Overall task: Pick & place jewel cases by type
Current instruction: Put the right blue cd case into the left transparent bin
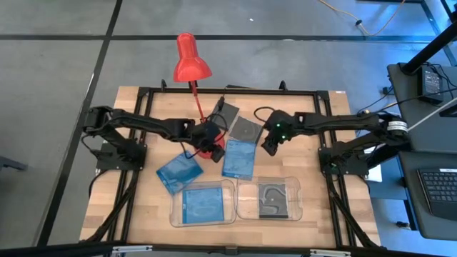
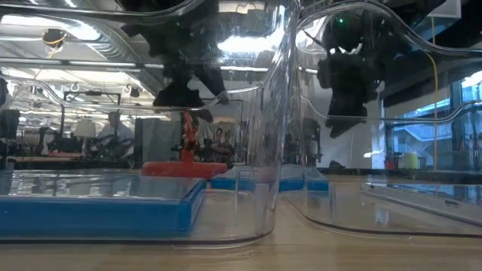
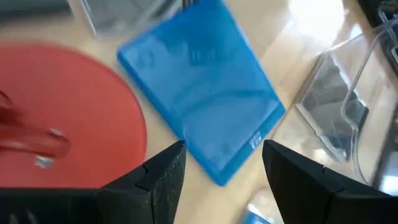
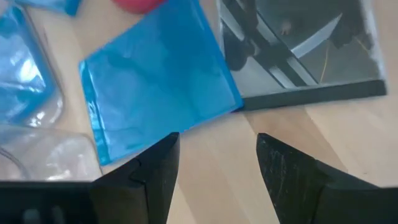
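Clear plastic trays at frame bottom: left tray [image 1: 203, 204] has blue case, right tray [image 1: 270, 199] has dark case. Loose blue jewel case [image 1: 238, 158] lies flat mid-table, second blue case [image 1: 179, 171] lower left, dark case [image 1: 246, 129] behind. You see left gripper [image 1: 208, 136] and right gripper [image 1: 270, 142] both spread, holding nothing. Cases probably thin, stiff, slippery, can crack; you pinch across one edge.

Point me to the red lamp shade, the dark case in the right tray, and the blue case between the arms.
red lamp shade [image 1: 191, 64], high view, shade's top.
dark case [image 1: 271, 198], high view, centre.
blue case [image 1: 238, 158], high view, centre.
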Robot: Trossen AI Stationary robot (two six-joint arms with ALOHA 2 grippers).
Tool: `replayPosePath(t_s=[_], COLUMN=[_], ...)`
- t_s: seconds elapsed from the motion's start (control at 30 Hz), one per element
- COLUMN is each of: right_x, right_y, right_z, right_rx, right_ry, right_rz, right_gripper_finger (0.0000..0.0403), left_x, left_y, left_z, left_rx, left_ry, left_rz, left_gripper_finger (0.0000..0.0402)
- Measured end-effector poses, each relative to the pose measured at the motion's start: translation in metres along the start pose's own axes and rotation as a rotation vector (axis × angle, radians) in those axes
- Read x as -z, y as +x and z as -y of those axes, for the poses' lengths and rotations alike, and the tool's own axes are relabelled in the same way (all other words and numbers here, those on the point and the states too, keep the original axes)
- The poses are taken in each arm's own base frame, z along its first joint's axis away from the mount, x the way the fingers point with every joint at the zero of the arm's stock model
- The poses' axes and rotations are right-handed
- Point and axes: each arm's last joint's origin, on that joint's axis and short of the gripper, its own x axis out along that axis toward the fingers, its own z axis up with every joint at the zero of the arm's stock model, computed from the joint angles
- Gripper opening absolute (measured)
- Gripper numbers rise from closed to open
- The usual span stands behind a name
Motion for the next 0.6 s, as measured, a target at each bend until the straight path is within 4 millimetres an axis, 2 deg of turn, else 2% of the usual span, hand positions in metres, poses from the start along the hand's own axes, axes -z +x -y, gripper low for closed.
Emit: replayPosePath(t_s=[0.37, 0.6], right_x=[0.007, 0.007], right_y=[0.021, 0.036], right_z=[-0.008, -0.009], right_rx=[-0.006, -0.044], right_ry=[-0.138, -0.172], right_rz=[-0.071, -0.096], right_gripper_finger=[0.0216, 0.0216], left_x=[-0.004, -0.009], left_y=[0.058, 0.065], left_z=[-0.031, -0.036], left_rx=[0.016, 0.038], left_ry=[-0.227, -0.258], left_rz=[-0.187, -0.192], left_gripper_finger=[0.021, 0.0209])
